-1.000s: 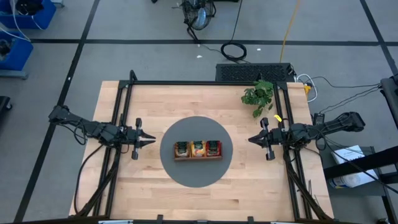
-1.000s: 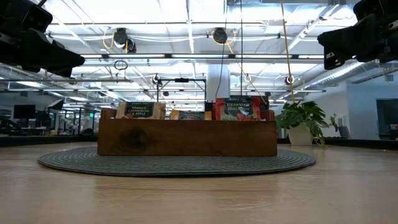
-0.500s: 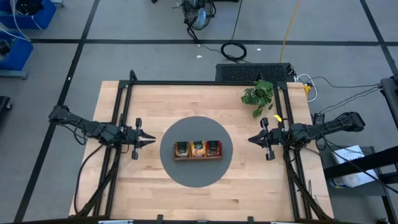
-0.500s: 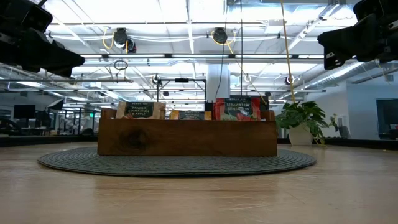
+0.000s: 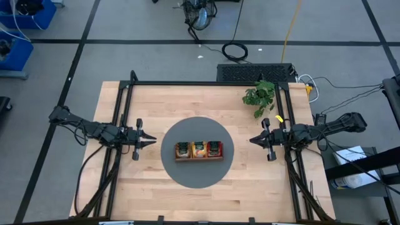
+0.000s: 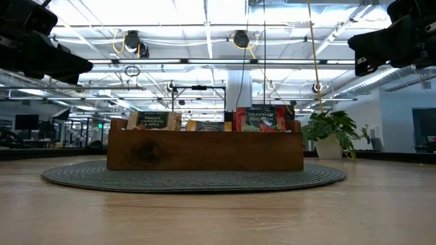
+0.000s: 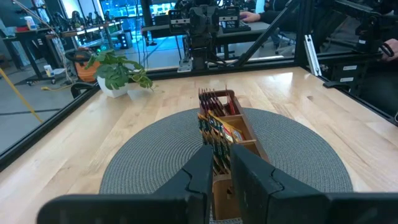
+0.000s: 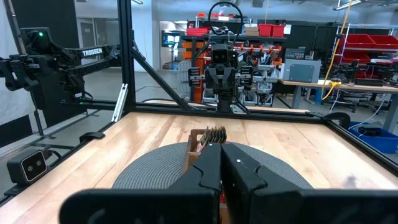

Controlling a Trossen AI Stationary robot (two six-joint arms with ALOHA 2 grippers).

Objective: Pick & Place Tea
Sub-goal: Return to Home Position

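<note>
The tea sachets stand on edge in a brown wooden three-compartment tray (image 5: 199,157) at the table's middle, on a round grey mat (image 5: 197,175): tan-and-green ones (image 5: 182,149) on the left, orange ones (image 5: 199,149) in the middle, red ones (image 5: 214,148) on the right. In the low view their labels (image 6: 151,120) rise above the tray's wall (image 6: 204,151). My left gripper (image 5: 152,141) hovers left of the mat, pointing at the tray, a narrow gap between its fingers (image 7: 222,171) and nothing in it. My right gripper (image 5: 252,140) hovers right of the mat, shut (image 8: 222,163).
A small potted plant (image 5: 259,97) stands at the table's far right. A black frame (image 5: 206,83) runs along the far edge and both sides. Bare wood lies in front of and behind the mat.
</note>
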